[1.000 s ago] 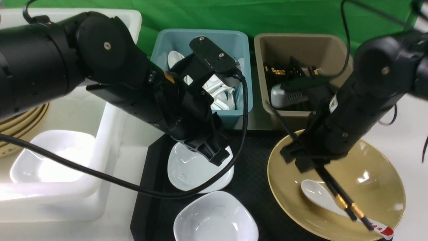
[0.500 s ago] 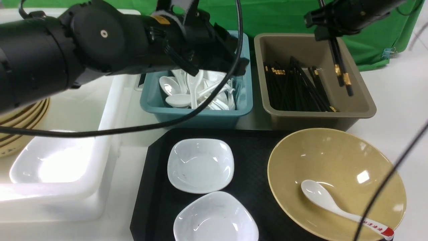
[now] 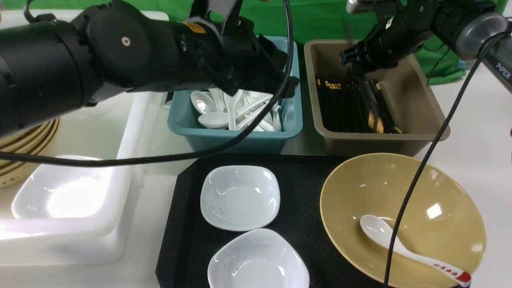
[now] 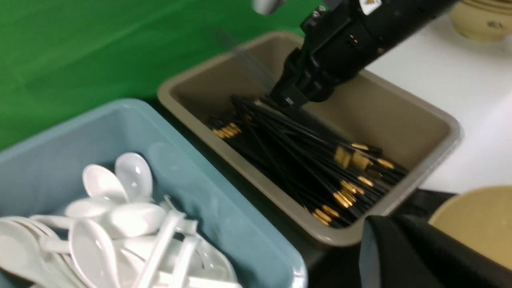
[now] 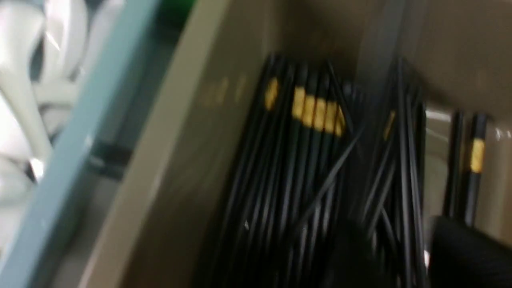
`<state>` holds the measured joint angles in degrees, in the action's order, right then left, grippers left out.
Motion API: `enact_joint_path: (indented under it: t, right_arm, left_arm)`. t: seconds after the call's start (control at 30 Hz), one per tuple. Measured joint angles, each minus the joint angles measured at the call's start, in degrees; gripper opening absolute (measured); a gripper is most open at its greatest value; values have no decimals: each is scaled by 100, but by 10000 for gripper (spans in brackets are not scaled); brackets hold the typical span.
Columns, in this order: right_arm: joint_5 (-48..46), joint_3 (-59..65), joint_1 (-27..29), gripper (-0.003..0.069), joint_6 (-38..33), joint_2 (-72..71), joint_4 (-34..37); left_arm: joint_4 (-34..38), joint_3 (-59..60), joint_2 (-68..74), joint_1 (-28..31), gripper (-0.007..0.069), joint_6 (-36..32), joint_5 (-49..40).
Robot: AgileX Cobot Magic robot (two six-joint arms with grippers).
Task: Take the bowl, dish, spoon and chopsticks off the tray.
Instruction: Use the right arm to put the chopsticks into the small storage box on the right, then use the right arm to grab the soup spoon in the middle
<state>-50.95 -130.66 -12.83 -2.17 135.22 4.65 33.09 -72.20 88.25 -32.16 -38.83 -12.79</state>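
Chopsticks [image 3: 370, 100], a black pair with gold bands, slant blurred below the right end effector [image 3: 353, 64], whose fingers stand apart; I cannot tell whether the pair touches them. The gold-banded ends reach down over more black chopsticks [image 3: 338, 108] in the brown bin [image 3: 372, 140]. The left end effector [image 3: 295, 86] is closed, above the blue bin [image 3: 264, 141] holding white spoons [image 3: 204, 104].

Both bins are on the white desk [image 3: 494, 168], just beyond the far edge of the black tray [image 3: 184, 240]. At the tray's right edge sits the mustard bowl [image 3: 344, 200], the red-tipped spoon [image 3: 396, 242] lying in it with its handle over the rim. Two white dishes [image 3: 240, 200] are toward the tray's left edge, one nearer its far edge.

Along the desk's left part is a white tub [image 3: 120, 240] with stacked yellow bowls [image 3: 36, 140] and a white dish. Green cloth [image 3: 316, 20] hangs behind the bins.
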Motion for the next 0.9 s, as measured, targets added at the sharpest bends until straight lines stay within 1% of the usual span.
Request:
enact_joint_path:
  t: [0.07,0.1,0.13,0.17,0.2,0.23,0.27,0.3,0.33,0.37,0.43,0.47,0.5,0.53,0.57,0.6,0.63,0.67,0.73,0.77,0.8,0.83,0.9]
  right_arm:
    - [-376,-15,0,451,-19,-55,-24]
    - [-649,-15,0,487,-37,-93,-38]
    - [-967,-15,0,510,-90,-148,-45]
    - [-1180,-7,0,512,-165,-209,-58]
    - [-1530,120,0,482,-258,-371,-58]
    - [-1653,309,0,424,-281,-604,-58]
    - [-1717,555,0,342,-330,-956,-58]
    - [-1758,920,-6,227,-382,-1305,-52]
    - [-1757,985,-12,208,-390,-1381,-52]
    - [-1769,1577,-26,92,-452,-2030,-39]
    - [-1770,2347,-53,43,-593,-2785,-18]
    - [-1788,2793,-76,38,-716,-3180,-14]
    - [-1829,3418,-112,53,-894,-3675,-6]
    - [-1835,3418,-119,53,-894,-3738,-6]
    - [-1859,4021,-180,96,-1062,-4134,1]
    - [-1859,4428,-232,143,-1161,-4351,1]
    - [-1859,4584,-259,164,-1204,-4388,1]
    - [-1785,5169,-370,262,-1345,-4625,1]
    - [-1642,5661,-510,363,-1441,-4701,1]
    - [-1462,6055,-654,451,-1551,-4702,1]
    - [-1438,6140,-670,470,-1564,-4689,1]
    - [-1323,6320,-772,509,-1590,-4642,6]
    - [-1256,6507,-858,543,-1622,-4572,6]
  left_arm:
    - [-5,0,0,0,18,5,-129]
    - [-10,0,0,0,18,5,-208]
    - [-13,0,0,0,18,5,-288]
    - [-13,0,7,0,18,5,-362]
    - [-13,0,6,0,18,13,-462]
    - [-13,0,-15,-7,18,52,-523]
    - [-13,0,-40,-13,18,116,-619]
    - [-13,0,-84,-12,18,174,-745]
    - [-21,0,-95,-7,18,193,-804]
    - [-21,0,-187,0,18,255,-1099]
    - [-25,0,-336,12,18,283,-1660]
    - [-25,-6,-393,19,18,268,-2038]
    - [-25,-6,-443,19,18,179,-2593]
    - [-18,-6,-449,19,18,153,-2673]
    - [49,1,-462,10,18,-36,-3196]
    - [140,29,-454,-44,18,-288,-3471]
    - [150,29,-446,-65,18,-335,-3515]
    - [208,94,-405,-169,18,-685,-3685]
    - [198,135,-328,-342,18,-965,-3675]
    - [159,135,-231,-487,18,-1087,-3602]
    - [157,135,-205,-503,18,-1095,-3590]
    - [157,135,-129,-572,18,-1095,-3541]
    - [157,135,-9,-641,18,-1072,-3475]
